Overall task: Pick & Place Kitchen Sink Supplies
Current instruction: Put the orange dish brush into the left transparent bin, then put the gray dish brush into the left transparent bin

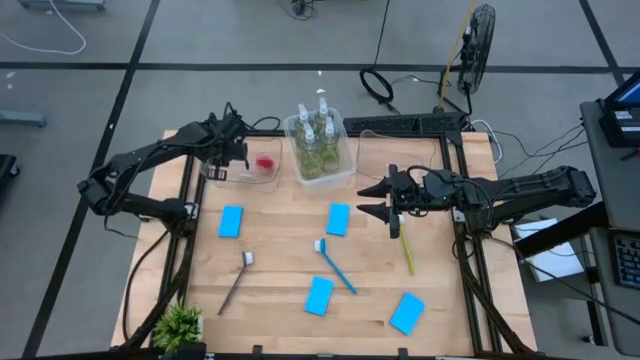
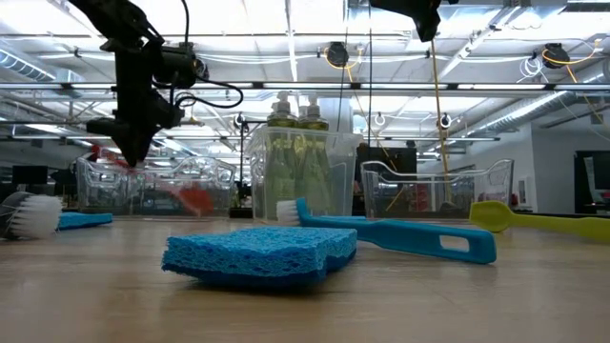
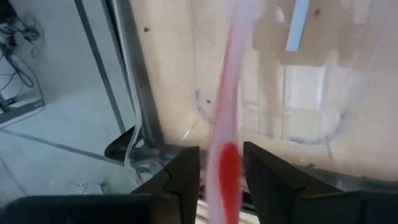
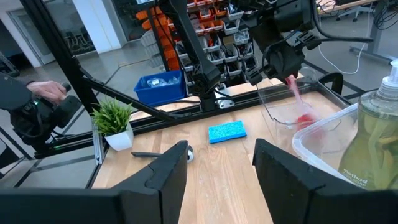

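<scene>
My left gripper (image 1: 232, 158) hangs open over the left clear bin (image 1: 245, 175), pointing steeply down. The red brush (image 3: 225, 124), blurred, runs from between its fingers into that bin, its red end (image 1: 265, 163) low inside. My right gripper (image 1: 385, 200) waits open and level above the table's right part, with nothing between its fingers. Several soap bottles (image 1: 318, 135) stand in the middle bin (image 1: 345, 170). Light-blue sponges (image 1: 231, 221) (image 1: 338, 218) (image 1: 319, 295), a blue brush (image 1: 335, 265), a dark grey brush (image 1: 237, 280) and a yellow brush (image 1: 407, 250) lie flat on the table. My left gripper stands with a finger (image 3: 186, 174) on either side of the red brush's handle (image 3: 227, 165), coming from above and slanting down. The handle is blurred, and I cannot tell whether the fingers touch it. Its far end reaches down into the bin.
A third clear bin (image 1: 385, 150) stands at the back right, beside the one with the bottles. A small potted plant (image 1: 178, 325) sits at the near left corner. A fourth sponge (image 1: 407, 312) lies near the front right. Dark frame rails run along both table sides.
</scene>
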Tool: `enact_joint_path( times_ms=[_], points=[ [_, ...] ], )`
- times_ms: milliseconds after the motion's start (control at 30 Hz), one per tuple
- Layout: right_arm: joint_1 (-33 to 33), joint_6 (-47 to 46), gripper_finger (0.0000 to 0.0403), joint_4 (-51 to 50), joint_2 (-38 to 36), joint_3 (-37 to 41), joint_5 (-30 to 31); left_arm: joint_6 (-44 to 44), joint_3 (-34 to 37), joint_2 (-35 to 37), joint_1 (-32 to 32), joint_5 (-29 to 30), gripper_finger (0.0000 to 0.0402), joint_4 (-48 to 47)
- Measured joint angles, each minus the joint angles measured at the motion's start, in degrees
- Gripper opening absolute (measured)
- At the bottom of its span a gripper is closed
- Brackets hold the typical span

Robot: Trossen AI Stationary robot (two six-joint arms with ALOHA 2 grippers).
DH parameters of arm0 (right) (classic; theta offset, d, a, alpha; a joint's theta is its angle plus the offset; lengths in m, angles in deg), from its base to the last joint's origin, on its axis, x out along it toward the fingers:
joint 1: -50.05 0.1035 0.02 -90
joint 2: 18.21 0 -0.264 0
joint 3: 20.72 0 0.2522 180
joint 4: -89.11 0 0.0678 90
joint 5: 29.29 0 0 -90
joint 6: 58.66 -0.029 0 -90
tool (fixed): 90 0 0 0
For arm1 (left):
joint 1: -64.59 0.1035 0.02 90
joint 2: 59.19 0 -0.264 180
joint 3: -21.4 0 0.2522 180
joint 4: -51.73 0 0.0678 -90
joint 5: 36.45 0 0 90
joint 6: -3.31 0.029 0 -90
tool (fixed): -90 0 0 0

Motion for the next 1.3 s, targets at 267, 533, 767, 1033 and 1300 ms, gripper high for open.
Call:
enact_joint_path(
  times_ms=[267,533,767,1033,1300],
  points=[
    [0.0,0.0,0.0171,0.0,0.0,0.0,0.0,-0.3,0.0,0.0,0.0,0.3,0.0155,0.0],
    [0.0,-1.1,0.0171,0.1,0.0,0.0,0.0,-7.6,-3.1,2.8,-3.7,13.0,0.0201,-1.5],
    [0.0,-1.1,0.0171,0.0,0.0,0.0,0.0,-30.4,-9.5,6.0,-12.2,12.0,0.0228,-11.5],
    [0.0,0.0,0.0171,0.0,0.0,0.0,0.0,-61.0,-14.9,6.2,-23.2,-3.2,0.023,-21.7],
    [0.0,0.5,0.0171,0.0,0.0,0.0,0.0,-83.1,-14.9,6.1,-34.1,-16.7,0.023,-22.3]
  ],
)
